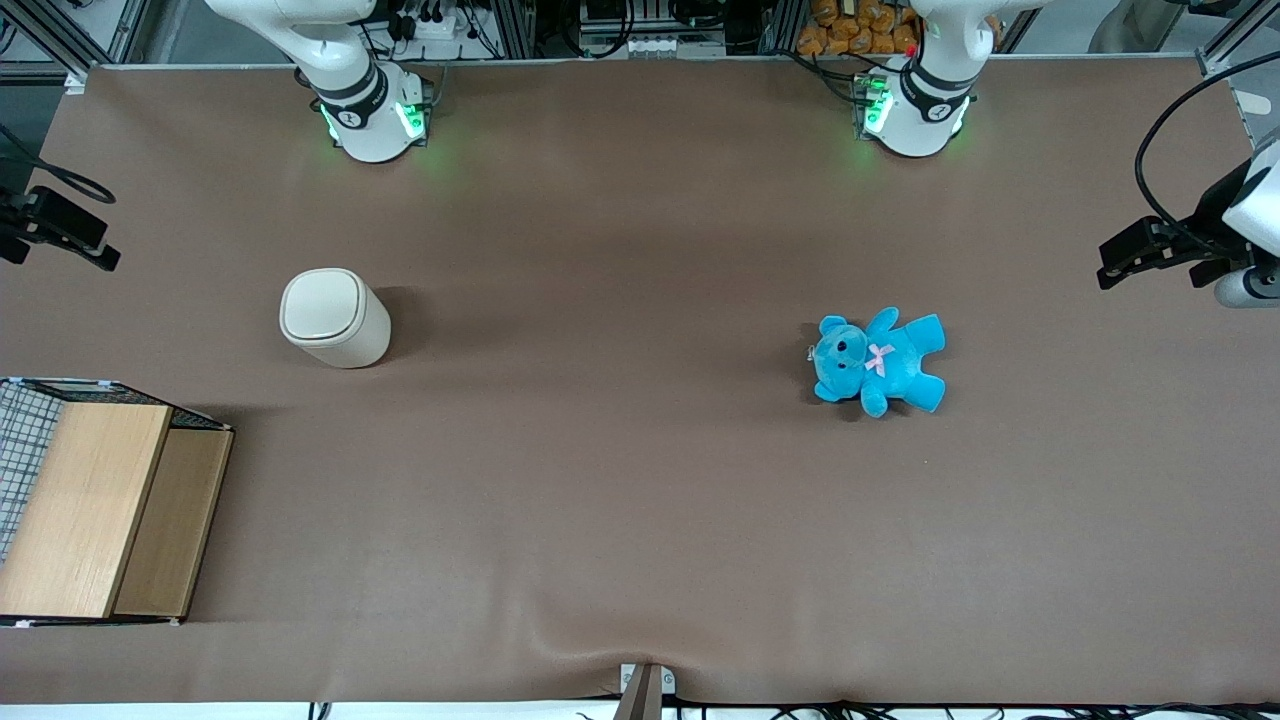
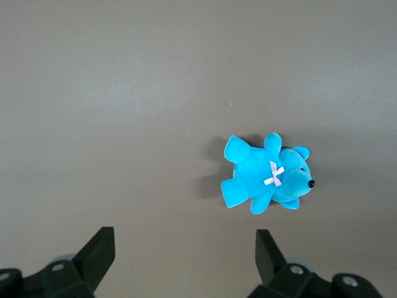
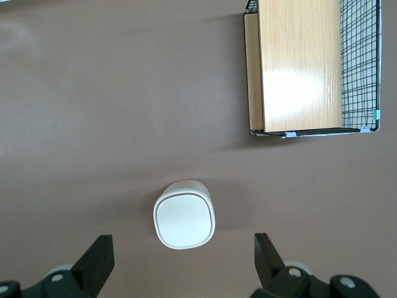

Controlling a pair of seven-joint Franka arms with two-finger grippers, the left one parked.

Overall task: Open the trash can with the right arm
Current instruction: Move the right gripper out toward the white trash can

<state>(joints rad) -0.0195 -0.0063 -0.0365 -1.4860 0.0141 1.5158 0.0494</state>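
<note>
The trash can [image 1: 335, 318] is a small cream-white cylinder with a rounded lid. It stands upright on the brown table toward the working arm's end, and its lid is down. In the right wrist view the trash can [image 3: 185, 214] shows from above, lid shut. My right arm's gripper [image 3: 181, 248] hangs high over the table with its two black fingers wide apart and nothing between them. It touches nothing. In the front view the gripper [image 1: 65, 235] shows at the table's edge, well to the side of the can.
A light wooden box with wire mesh [image 1: 90, 510] stands nearer the front camera than the can, and shows in the right wrist view [image 3: 304, 65]. A blue teddy [image 1: 878, 360] lies toward the parked arm's end, and shows in the left wrist view [image 2: 267, 177].
</note>
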